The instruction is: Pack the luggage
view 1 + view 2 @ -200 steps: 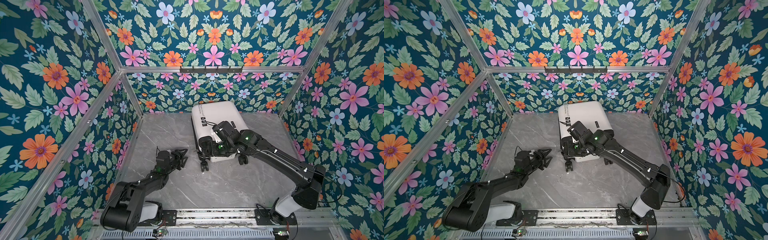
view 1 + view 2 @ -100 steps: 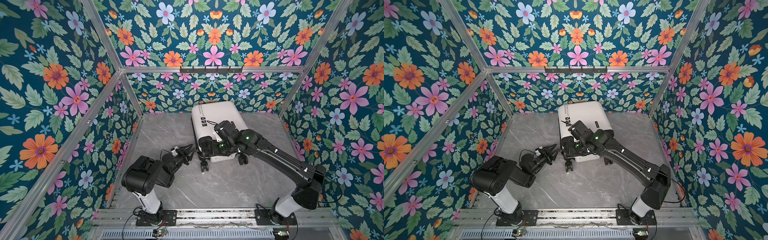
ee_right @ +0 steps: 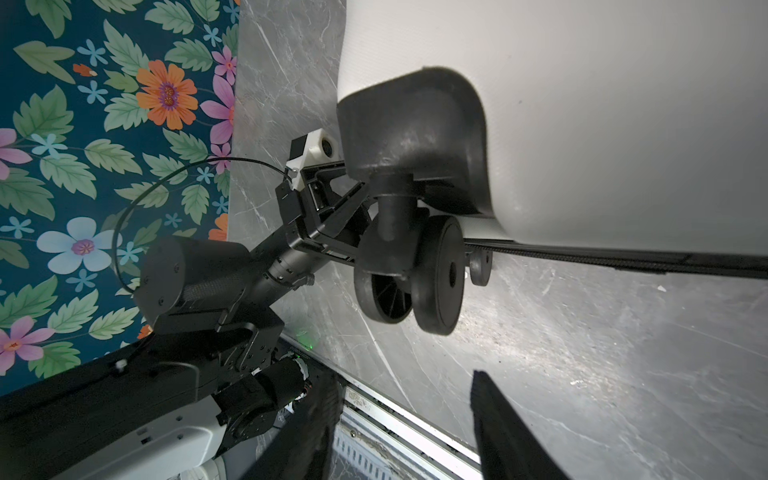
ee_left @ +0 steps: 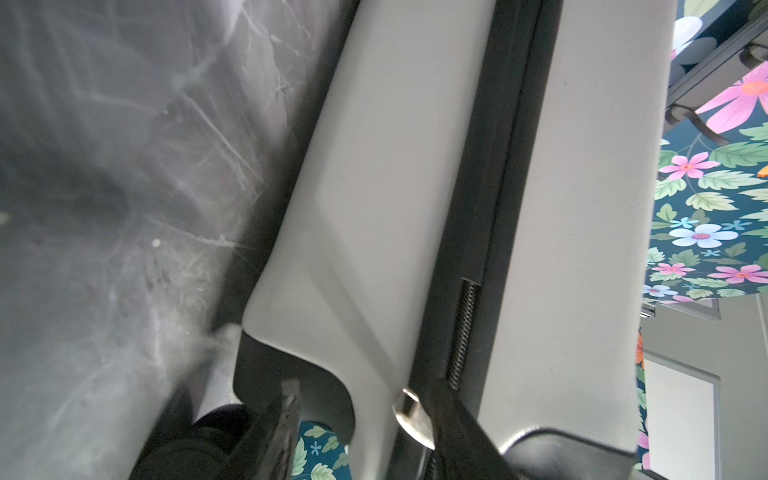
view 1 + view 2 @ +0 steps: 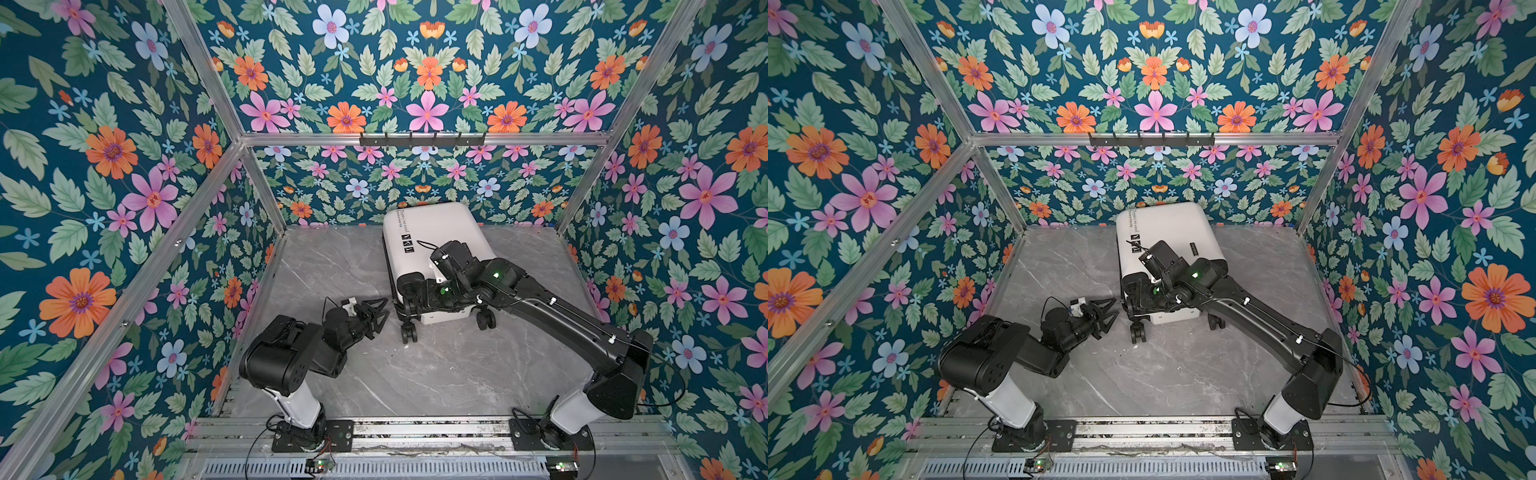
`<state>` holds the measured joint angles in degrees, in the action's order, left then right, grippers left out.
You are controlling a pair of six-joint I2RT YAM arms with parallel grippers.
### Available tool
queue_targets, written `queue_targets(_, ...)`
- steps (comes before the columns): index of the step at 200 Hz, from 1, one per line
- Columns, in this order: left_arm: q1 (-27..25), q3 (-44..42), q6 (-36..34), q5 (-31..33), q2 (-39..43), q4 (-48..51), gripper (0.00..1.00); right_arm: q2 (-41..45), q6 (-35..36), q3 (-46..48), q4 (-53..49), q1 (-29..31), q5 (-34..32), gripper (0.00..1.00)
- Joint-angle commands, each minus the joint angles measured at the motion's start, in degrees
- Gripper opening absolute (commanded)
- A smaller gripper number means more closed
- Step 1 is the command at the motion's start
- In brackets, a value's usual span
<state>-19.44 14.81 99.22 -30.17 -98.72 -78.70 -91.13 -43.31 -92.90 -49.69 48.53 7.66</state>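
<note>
Reaching from a metal base rail at the near edge of a grey marbled tabletop, two black robot arms pointed at the near end of the luggage. This small white hard-shell suitcase lay flat and closed toward the back of the tabletop, its wheeled end facing the camera. The left arm was folded low, and the left tool hung just beside the case's near left corner, spread in a V and clamping nothing. Seen from that arm's wrist, the black zipper ran between the two white shell halves. A silver zipper pull lay between the parted fingers, close against one; whether it touched could not be told. A black caster wheel stuck out at that corner, with a second wheel to its right in both top views. The right arm stretched diagonally across the tabletop, and the right tool sat over the same corner of the shell. Its wrist view showed fingers standing apart with only bare tabletop between them, released. Small black text and icons marked the shell's left side. Behind the case rose floral-patterned walls, a black hook rail crossing the back one.
</note>
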Motion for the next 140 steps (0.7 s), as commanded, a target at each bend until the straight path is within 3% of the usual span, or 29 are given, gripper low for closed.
queue_targets(1,0.0,0.0,3.4,0.3,-4.6,-15.2,0.51,0.0,-0.5,0.2,-0.3,0.0,0.6,0.53)
queue_targets(140,-0.4,-0.3,1.0,-1.8,-1.9,-16.9,0.36,-2.0,0.3,-1.2,-0.4,0.0,1.0,0.53)
